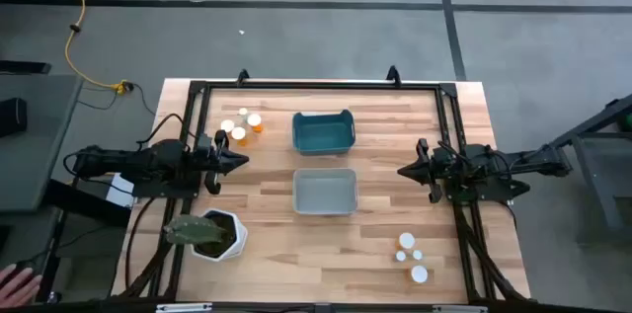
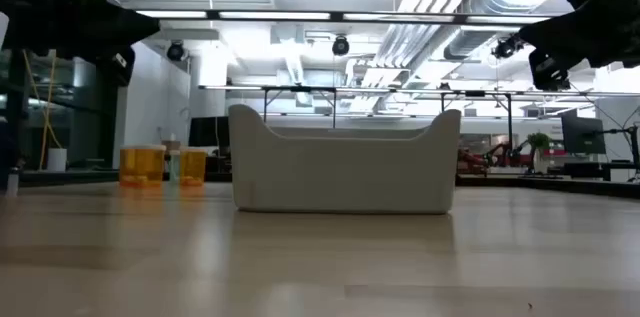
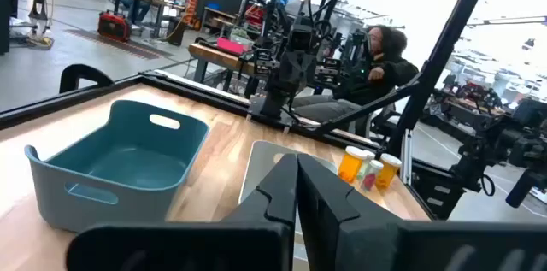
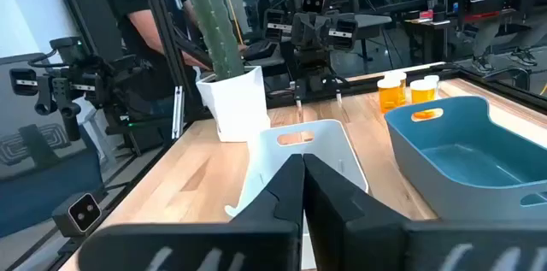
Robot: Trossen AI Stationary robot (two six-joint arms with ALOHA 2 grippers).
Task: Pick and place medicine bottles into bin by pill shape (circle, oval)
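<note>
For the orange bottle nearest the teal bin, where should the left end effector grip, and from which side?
Probably around the body just under the white cap of the orange bottle, coming from above. It stands upright with other bottles close beside it, leaving little side room. The left end effector is shut.

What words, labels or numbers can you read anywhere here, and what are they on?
None can be read.
Orange bottles: any labels are too small to read.
White-capped bottles: only the caps show, no print.
Teal bin, grey bin and white pot: plain, no text.
Room beyond the table: signs and screens are too blurred to read.
</note>
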